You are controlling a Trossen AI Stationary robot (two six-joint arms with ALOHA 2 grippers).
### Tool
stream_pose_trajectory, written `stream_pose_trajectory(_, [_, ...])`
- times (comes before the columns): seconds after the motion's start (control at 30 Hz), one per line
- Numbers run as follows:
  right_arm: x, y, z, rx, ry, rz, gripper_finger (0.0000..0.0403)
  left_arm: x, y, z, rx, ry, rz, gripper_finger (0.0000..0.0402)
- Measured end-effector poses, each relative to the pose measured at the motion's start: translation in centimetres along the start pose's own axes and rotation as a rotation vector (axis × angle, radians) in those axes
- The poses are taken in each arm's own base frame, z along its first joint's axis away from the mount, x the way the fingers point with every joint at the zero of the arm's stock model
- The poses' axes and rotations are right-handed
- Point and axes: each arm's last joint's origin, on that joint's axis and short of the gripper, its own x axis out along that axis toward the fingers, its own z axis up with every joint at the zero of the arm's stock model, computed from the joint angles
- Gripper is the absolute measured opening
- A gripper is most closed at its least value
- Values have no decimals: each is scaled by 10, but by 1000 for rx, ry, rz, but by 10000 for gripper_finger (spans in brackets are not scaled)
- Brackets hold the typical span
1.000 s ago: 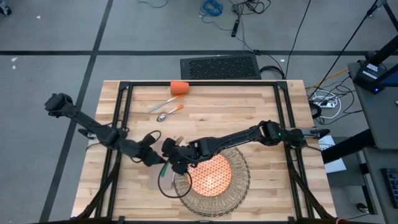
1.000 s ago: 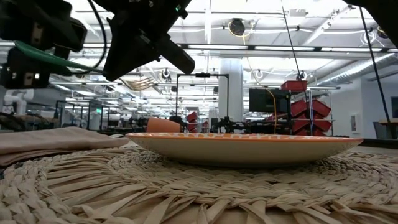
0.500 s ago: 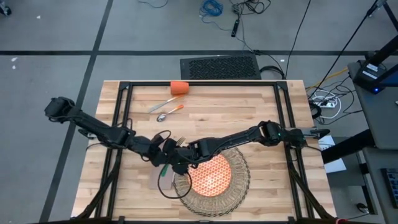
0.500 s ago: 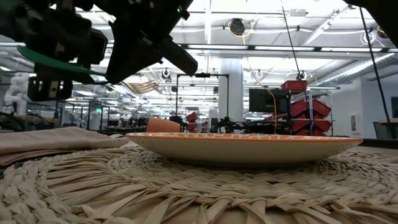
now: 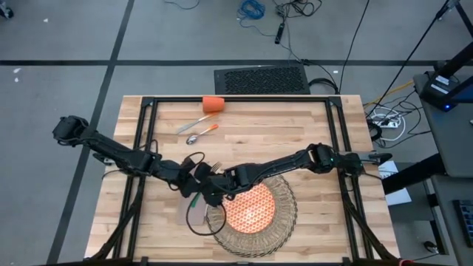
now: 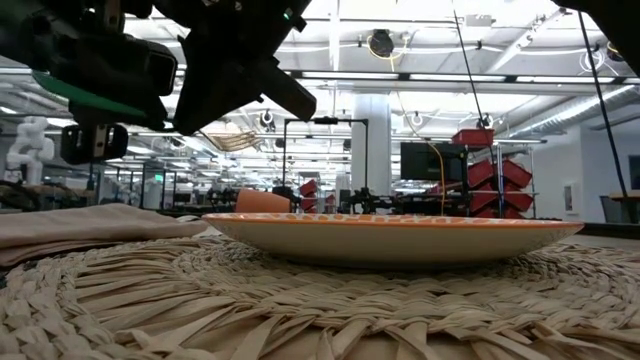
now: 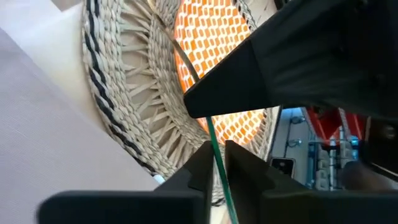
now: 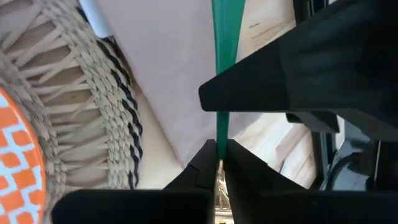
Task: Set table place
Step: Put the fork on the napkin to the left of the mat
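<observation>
- your left gripper [image 5: 194, 179] and right gripper [image 5: 209, 189] meet just above the table [image 5: 295, 133], right at the placemat's [image 5: 284, 214] left edge
- both have their fingers clamped on the same green-handled fork [image 8: 225, 37]: left ones pinch the thin handle edge, right ones pinch the fork too
- the fork hangs over the beige napkin [image 8: 168, 62], which lies beside the placemat
- orange plate [image 5: 251, 208] sits on the placemat
- cup [image 5: 213, 104], knife [image 5: 194, 123] and spoon [image 5: 202, 134] lie at the far side, well apart from all this

Grey floor [image 5: 66, 44] with dark seams surrounds the work area, cables [image 5: 255, 11] strewn across it. Beyond, a bright open hall shows a white column [image 6: 375, 140] and red bins [image 6: 495, 170].
</observation>
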Motion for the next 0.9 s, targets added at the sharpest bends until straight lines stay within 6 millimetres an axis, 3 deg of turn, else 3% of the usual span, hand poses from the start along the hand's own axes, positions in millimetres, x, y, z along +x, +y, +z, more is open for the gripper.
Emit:
stream_pose_trajectory(0.07, [1,-1,-1,50,16,-10,11,0,1,0,14,-11,16,8])
stream_pose_trajectory(0.37, [5,-5,-14,191,96,-25,59,0,2,1,84,-51,42,1])
stream_pose_trajectory(0.7, [-9,-13,-25,312,130,-11,114,-1,6,-6,104,-52,117,0])
stream_pose_trajectory(0.9, [-11,-8,-30,339,182,27,127,-2,12,-17,93,-65,223,0])
